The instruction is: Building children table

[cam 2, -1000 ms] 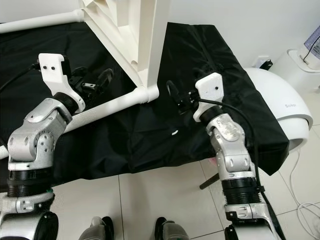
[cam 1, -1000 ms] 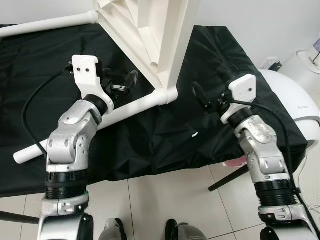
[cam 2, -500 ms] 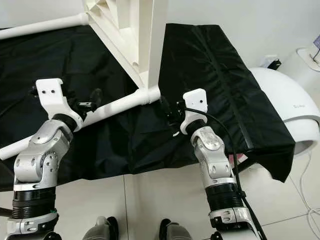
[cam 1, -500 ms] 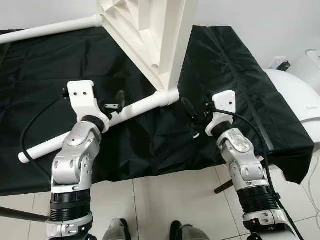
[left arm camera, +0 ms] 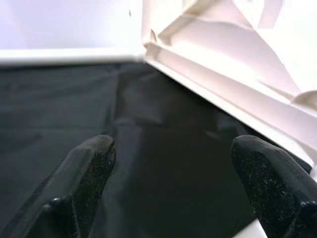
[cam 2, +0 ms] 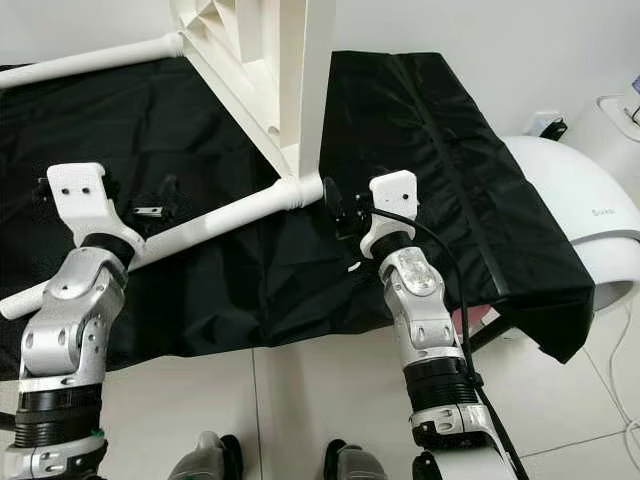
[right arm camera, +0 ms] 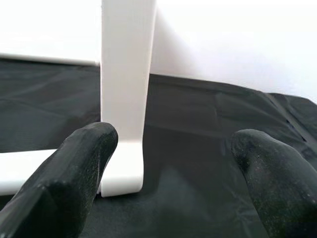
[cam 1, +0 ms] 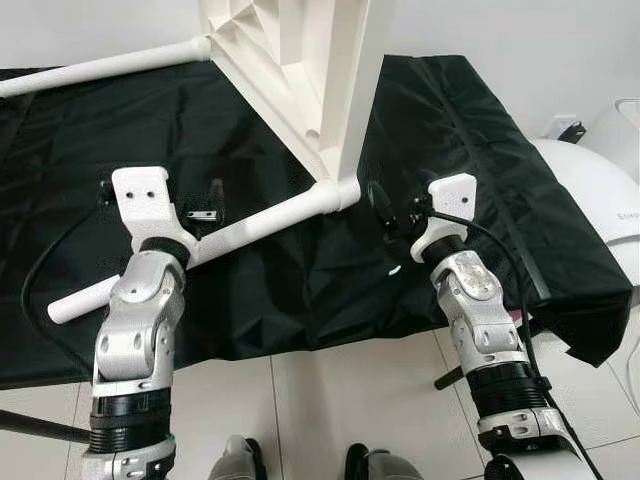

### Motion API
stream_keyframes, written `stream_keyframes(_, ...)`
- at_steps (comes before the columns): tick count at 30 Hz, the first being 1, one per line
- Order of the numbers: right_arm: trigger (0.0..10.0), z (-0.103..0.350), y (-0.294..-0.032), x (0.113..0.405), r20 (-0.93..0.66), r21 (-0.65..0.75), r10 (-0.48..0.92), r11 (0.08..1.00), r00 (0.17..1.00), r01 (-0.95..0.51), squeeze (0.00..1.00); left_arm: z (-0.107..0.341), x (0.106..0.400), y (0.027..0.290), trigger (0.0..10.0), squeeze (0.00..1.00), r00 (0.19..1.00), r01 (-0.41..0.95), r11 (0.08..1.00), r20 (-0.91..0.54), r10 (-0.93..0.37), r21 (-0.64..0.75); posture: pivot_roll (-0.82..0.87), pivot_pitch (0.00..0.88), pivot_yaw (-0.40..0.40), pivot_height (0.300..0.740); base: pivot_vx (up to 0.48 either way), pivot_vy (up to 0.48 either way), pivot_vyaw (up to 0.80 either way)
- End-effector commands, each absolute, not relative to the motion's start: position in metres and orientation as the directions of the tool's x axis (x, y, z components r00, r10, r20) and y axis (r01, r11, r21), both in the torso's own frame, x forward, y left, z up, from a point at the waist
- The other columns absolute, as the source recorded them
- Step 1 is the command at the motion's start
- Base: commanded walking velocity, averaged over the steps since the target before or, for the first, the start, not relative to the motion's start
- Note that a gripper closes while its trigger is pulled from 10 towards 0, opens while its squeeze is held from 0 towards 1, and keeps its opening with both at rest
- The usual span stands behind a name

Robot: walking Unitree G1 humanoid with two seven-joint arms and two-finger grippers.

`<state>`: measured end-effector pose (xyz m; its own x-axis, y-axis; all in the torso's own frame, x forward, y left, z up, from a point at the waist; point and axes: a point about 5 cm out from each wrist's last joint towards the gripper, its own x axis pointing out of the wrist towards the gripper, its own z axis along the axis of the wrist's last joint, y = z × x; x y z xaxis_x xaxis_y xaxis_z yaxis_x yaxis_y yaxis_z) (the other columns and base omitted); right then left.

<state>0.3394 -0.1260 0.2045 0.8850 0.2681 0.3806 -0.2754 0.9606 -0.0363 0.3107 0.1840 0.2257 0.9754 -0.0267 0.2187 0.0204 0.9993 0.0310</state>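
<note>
While both arms hover over the black-draped worktop [cam 1: 520, 200], status is:

table part: white tabletop [cam 1: 300, 70] stands on edge on the cloth, ribbed underside towards the left side, its low corner at the socket [cam 1: 335, 192].
leg: white leg [cam 1: 200, 245] is plugged into that socket; long axis runs from the socket diagonally towards the robot's left and nearer to it, free end [cam 1: 62, 310] out over the cloth. A second leg [cam 1: 100, 68] runs off left from the far corner.
left end effector [cam 1: 205, 205]: fingers wide apart, holding nothing. It sits just on the far side of the leg, about mid-length, close to it but not touching as far as I can tell. Left wrist view looks past both fingertips [left arm camera: 86, 163] at bare cloth and the ribbed underside.
right end effector [cam 1: 385, 205]: fingers wide apart, holding nothing. Just to the right of the socket, level with it, near but apart. Right wrist view has the tabletop's edge and the socket sitting just inside one fingertip [right arm camera: 84, 153].
key relation: leg axis crosses the left fingers' line, so left is the arm nearer the leg; right is nearer the socket and corner.
judgement: leg looks seated; next is likely steadying the corner or closing on the leg.
</note>
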Motion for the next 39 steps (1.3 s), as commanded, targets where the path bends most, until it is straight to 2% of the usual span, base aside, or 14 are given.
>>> stream_keyframes(1,10.0,0.199,-0.128,0.337,0.378,-0.036,0.252,0.966,0.891,-0.257,0.0,0.221,0.313,0.183,10.0,0.0,0.977,-0.046,0.999,0.21,0.041,0.021,-0.02,0.128,-0.043,0.74,0.0,0.0,0.0)
stream_keyframes(6,10.0,0.197,-0.13,0.337,0.384,-0.017,0.209,0.975,0.899,-0.22,0.0,0.22,0.318,0.184,10.0,0.0,0.974,-0.093,0.995,0.206,0.099,-0.039,-0.03,0.128,-0.035,0.74,0.0,0.0,0.0)
stream_keyframes(13,10.0,0.194,-0.128,0.333,0.39,-0.006,0.184,0.98,0.902,-0.197,0.0,0.218,0.32,0.191,10.0,0.0,0.963,-0.177,0.984,0.204,0.177,-0.023,-0.05,0.115,-0.02,0.74,0.0,0.0,0.0)
stream_keyframes(18,10.0,0.195,-0.129,0.334,0.392,-0.004,0.179,0.981,0.902,-0.193,0.0,0.216,0.322,0.19,10.0,0.0,0.962,-0.178,0.984,0.208,0.174,-0.003,-0.05,0.118,-0.023,0.74,0.0,0.0,0.0)
stream_keyframes(25,10.0,0.193,-0.133,0.334,0.386,-0.017,0.173,0.983,0.906,-0.181,0.0,0.216,0.321,0.173,10.0,0.0,0.973,-0.047,0.999,0.226,0.047,-0.007,-0.05,0.127,-0.027,0.74,0.0,0.0,0.0)
stream_keyframes(39,10.0,0.192,-0.136,0.333,0.385,-0.015,0.157,0.986,0.909,-0.164,0.0,0.222,0.32,0.169,10.0,0.0,0.966,-0.002,0.998,0.258,-0.015,0.068,-0.04,0.132,-0.015,0.74,0.0,0.0,0.0)
